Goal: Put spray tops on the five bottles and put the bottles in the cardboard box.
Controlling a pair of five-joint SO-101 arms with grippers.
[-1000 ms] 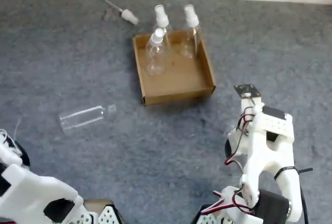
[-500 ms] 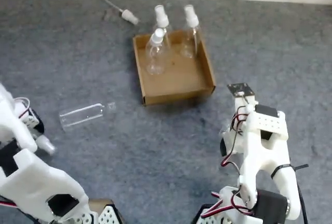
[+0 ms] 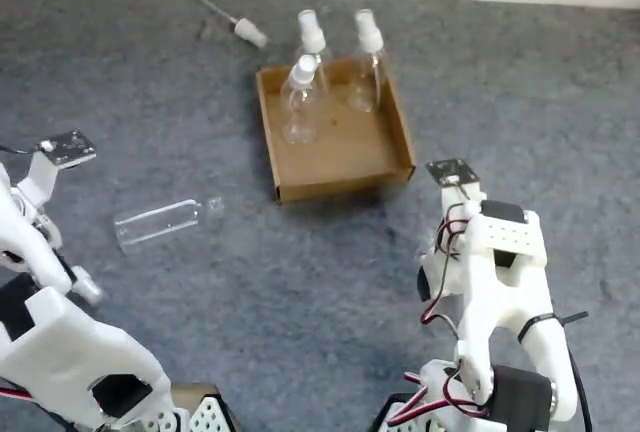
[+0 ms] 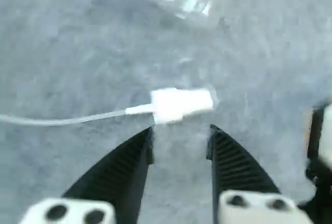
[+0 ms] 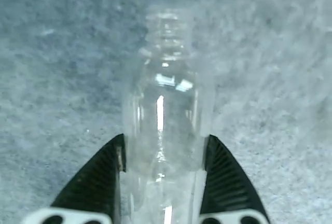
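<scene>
An uncapped clear bottle (image 5: 163, 99) lies lengthwise between the fingers of my right gripper (image 5: 164, 140), which press on both its sides; the open neck points away from the wrist. That arm (image 3: 495, 262) stands in front of the cardboard box (image 3: 340, 184). My left gripper (image 4: 179, 130) is open just short of a white spray top (image 4: 181, 105) lying on the carpet, its thin tube trailing sideways. A second uncapped bottle (image 3: 160, 224) lies on its side left of the box. Three capped bottles (image 3: 300, 102) stand in the box.
Another loose spray top (image 3: 247, 32) with its tube lies near the back wall, left of the box. Grey carpet (image 3: 300, 292) covers the table, open between the two arms and to the right of the box.
The left arm has swung forward and up from the lower-left corner, bringing the spray top along and letting it go. The right arm has shifted slightly left with the bottle.
</scene>
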